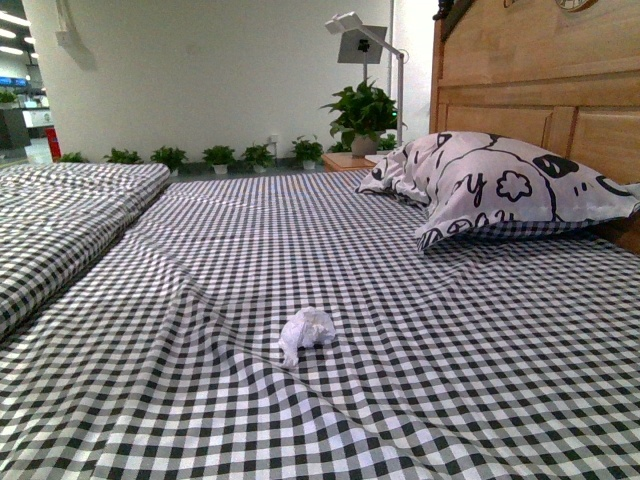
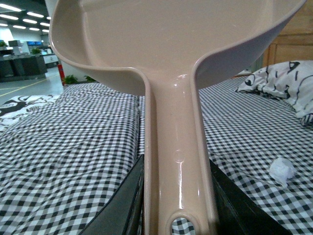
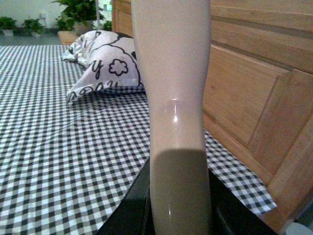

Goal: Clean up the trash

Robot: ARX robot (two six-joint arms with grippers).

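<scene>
The trash, a small crumpled white tissue wad (image 1: 306, 330), lies on the black-and-white checked bedsheet (image 1: 200, 290) near the middle front of the bed. It also shows in the left wrist view (image 2: 282, 169), off to one side of the pan. My left gripper (image 2: 177, 205) is shut on the handle of the beige dustpan (image 2: 171, 44), held above the bed with its empty scoop pointing away. My right gripper (image 3: 178, 210) is shut on the beige brush handle (image 3: 173, 73), held above the sheet near the headboard. Neither arm shows in the front view.
A black-and-white printed pillow (image 1: 500, 185) lies against the wooden headboard (image 1: 540, 70) at the right. A folded checked quilt lies on the left. Potted plants (image 1: 215, 157), a nightstand and a white lamp (image 1: 360, 45) stand beyond the bed.
</scene>
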